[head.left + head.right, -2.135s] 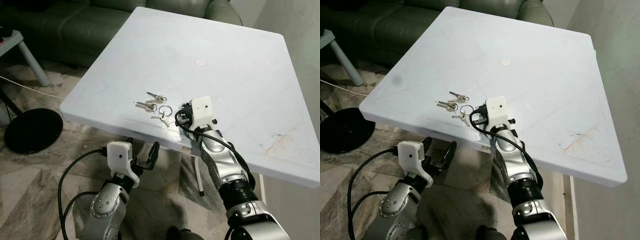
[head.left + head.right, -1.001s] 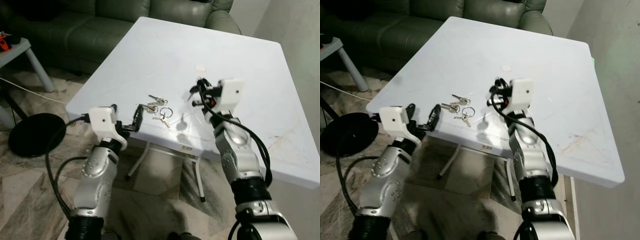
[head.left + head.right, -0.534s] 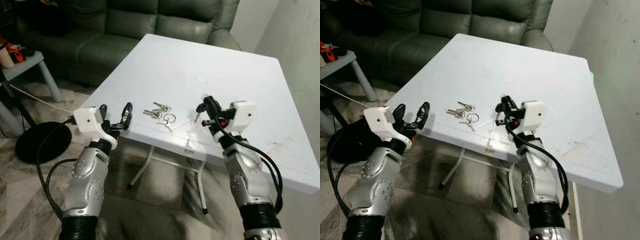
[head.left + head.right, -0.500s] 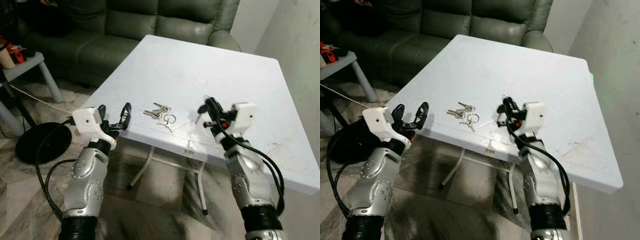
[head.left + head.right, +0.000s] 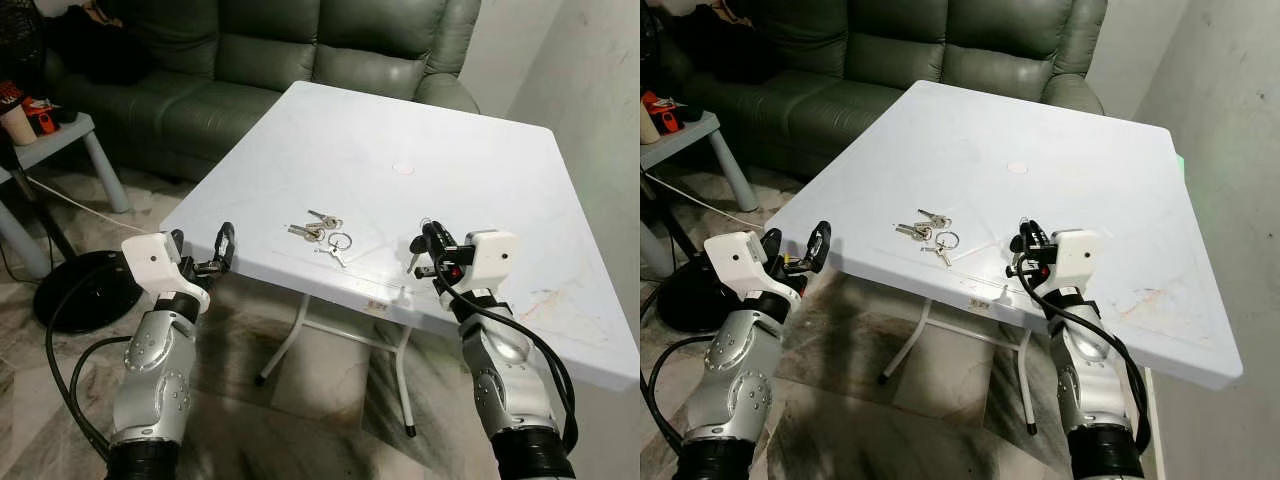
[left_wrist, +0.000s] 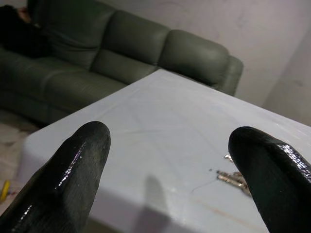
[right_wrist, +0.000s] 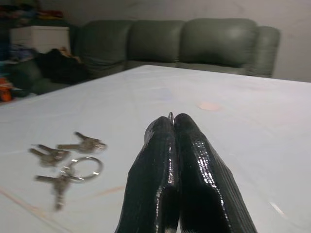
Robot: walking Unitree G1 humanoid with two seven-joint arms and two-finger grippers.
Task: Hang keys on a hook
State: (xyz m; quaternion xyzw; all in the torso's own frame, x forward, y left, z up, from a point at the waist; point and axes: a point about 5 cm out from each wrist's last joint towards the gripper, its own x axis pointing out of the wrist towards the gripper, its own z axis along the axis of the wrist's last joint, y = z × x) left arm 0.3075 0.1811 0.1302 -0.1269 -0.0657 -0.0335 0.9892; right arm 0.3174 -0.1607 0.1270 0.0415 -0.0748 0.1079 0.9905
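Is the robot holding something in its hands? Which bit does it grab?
The right gripper has its fingers shut on a key, apparently pinched by its small ring. The left gripper is open and empty.

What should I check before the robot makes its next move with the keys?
1. Right gripper shut: ok, its fingers are pressed together above the white square plastic table.
2. Something held: ok, a small metal ring peeks out at the fingertips.
3. Grasp secure enough to carry: cannot tell, very little of the ring shows.
4. Loose silver keys out of the way: ok, they lie on the table, apart from both grippers.
5. Left gripper free: ok, open, beside the table's near corner.
6. Place of the hook known: cannot tell.
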